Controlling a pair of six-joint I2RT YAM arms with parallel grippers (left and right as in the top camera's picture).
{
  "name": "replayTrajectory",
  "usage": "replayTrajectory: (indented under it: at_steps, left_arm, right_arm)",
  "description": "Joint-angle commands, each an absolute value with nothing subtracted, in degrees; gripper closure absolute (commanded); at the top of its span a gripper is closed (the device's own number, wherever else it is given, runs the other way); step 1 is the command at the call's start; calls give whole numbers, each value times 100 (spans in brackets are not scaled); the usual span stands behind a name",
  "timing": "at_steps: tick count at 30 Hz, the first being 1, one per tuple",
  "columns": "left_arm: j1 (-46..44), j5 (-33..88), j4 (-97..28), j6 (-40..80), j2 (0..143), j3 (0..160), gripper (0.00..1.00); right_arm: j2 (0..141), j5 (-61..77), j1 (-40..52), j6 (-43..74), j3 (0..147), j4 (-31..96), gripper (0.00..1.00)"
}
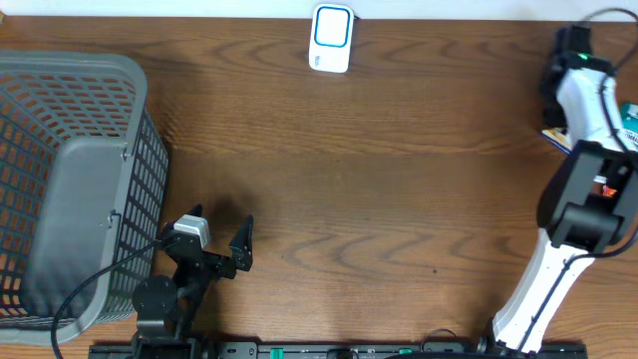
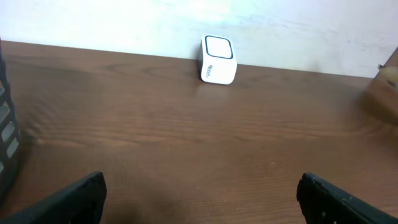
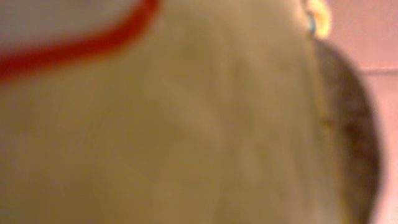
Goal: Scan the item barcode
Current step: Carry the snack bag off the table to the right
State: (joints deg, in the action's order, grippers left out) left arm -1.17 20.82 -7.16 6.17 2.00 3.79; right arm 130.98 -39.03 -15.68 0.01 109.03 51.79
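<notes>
The white scanner with a blue outline [image 1: 331, 37] stands at the table's far edge, and it is also in the left wrist view as the scanner [image 2: 217, 59], far ahead. My left gripper [image 1: 221, 227] rests near the front edge beside the basket. It is open and empty, its dark fingertips [image 2: 87, 190] wide apart. My right arm reaches to the far right edge, where the right gripper [image 1: 554, 115] sits over a yellow-and-blue item [image 1: 554, 138]. A blurred tan surface with a red line [image 3: 186, 124] fills the right wrist view and hides the fingers.
A grey mesh basket [image 1: 140, 189] takes up the left side, close to my left gripper. A teal package [image 1: 630, 118] lies at the right edge behind the right arm. Bare brown wood lies between the scanner and both arms.
</notes>
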Motion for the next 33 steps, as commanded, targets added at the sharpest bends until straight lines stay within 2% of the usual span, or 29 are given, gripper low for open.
replayTrajectory:
  at_steps: [1,2,3,4,9,17,25,33]
  left_arm:
    - [-97,2095,-845,650,185,272,2]
    - [-97,2095,-845,650,185,272,2]
    - [-97,2095,-845,650,185,272,2]
    - [-97,2095,-845,650,185,272,2]
    - [-97,2095,-845,650,185,272,2]
    - [-97,2095,-845,650,185,272,2]
    - [-97,2095,-845,650,185,272,2]
    - [-97,2095,-845,650,185,272,2]
  right_arm:
    - [13047,-3457,-1802,576,10857,5172,85]
    - [13047,-3459,-1841,718,10860,5205,62]
    - [13037,-3459,-1870,803,10877,5238,29]
    - [13010,-3461,-1885,893,10906,5301,1]
    - [12595,-2993,-1903,1870,11148,5583,1]
    - [10991,-814,-1625,2303,11246,5531,1]
    - [9638,156,-864,2486,11246,5579,1]
    - [8683,-287,478,2477,11246,5509,1]
